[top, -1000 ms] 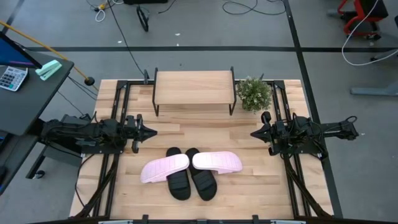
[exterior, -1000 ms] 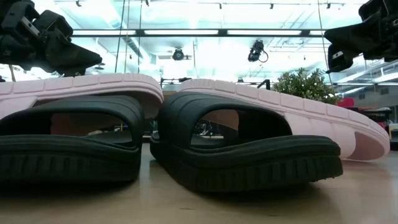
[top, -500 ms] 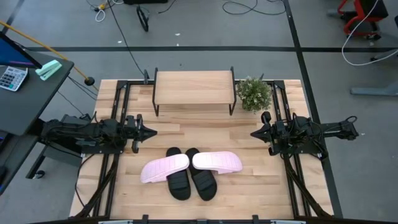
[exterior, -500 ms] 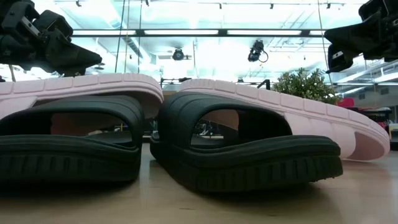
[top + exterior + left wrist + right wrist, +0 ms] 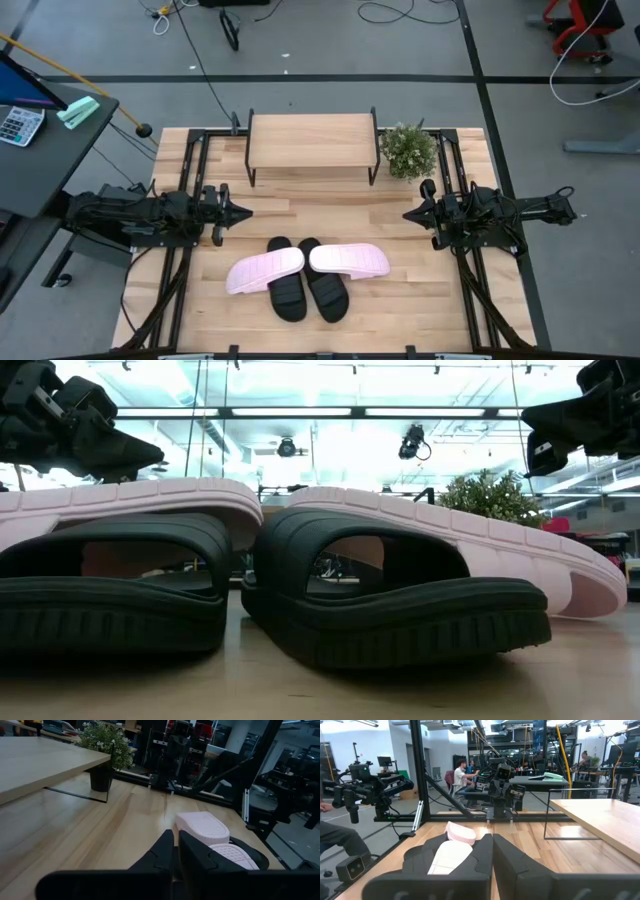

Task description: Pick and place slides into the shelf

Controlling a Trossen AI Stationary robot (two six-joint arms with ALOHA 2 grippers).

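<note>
Four slides sit bunched near the bench's front edge: the black pair [image 5: 305, 292] frontmost, the pale pink pair [image 5: 307, 266] lying across them. Best to lift a pink one first. Left gripper [image 5: 244, 211] and right gripper [image 5: 409, 214], fingers pressed together, hold nothing. The shelf [image 5: 312, 142] stands empty at the back edge.

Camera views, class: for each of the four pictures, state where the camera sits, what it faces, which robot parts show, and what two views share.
High: overhead, looking down on shelf, slides, both arms.
Low: at tabletop height, facing black slides; arms show above.
Left wrist: behind the shut left pincer, facing the plant.
Right wrist: behind the shut right pincer, facing the left arm.
Shared: both wrist views show a pink slide.
</note>
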